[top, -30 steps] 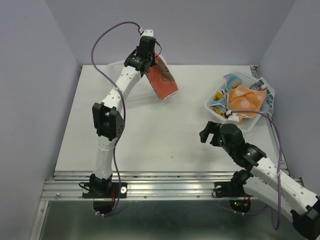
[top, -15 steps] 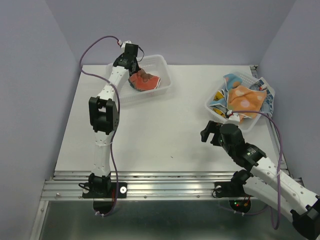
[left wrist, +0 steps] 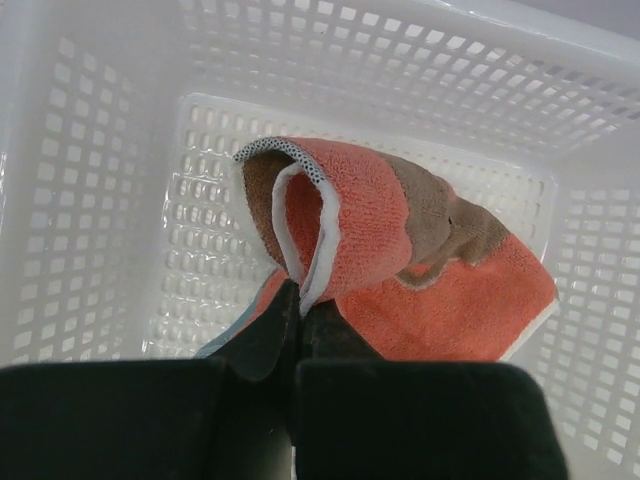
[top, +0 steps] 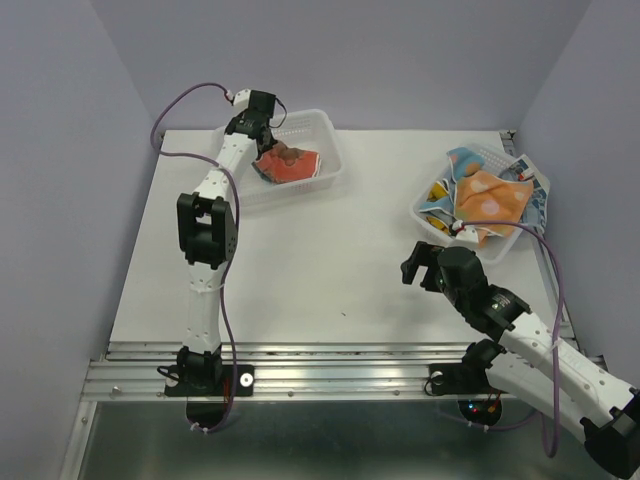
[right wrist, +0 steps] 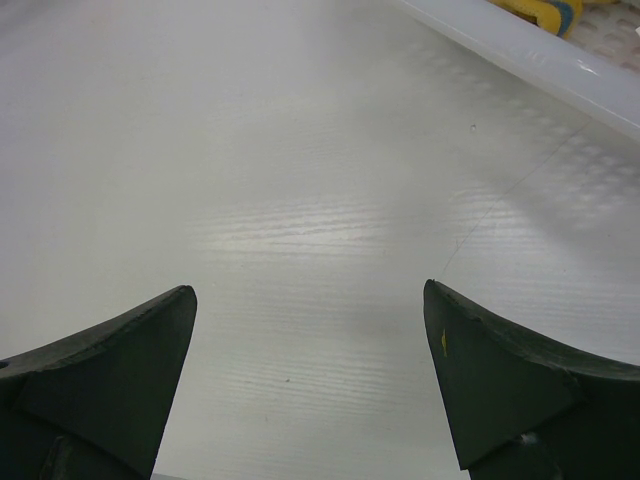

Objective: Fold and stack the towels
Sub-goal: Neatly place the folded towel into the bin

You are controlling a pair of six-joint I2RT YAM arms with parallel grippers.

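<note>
Left wrist view, left gripper (left wrist: 298,290) pressed together, pinching folded red-orange towel (left wrist: 400,270) inside white basket (left wrist: 120,200) at table's far left corner, right gripper (right wrist: 308,292) spread wide, holding nothing, over table (right wrist: 300,150) near right edge.

Left tool (left wrist: 298,300) is covering the pinched edge of the red-orange towel (left wrist: 400,230). Frame edges are cropping the left basket (left wrist: 100,200). Piled towels (top: 490,200) are hiding each other in the right basket (top: 421,213), count unclear.

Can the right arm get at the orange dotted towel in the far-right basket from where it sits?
Probably yes. The right gripper is open over bare table just short of the basket, and the orange dotted towel lies on top, uncovered.
</note>
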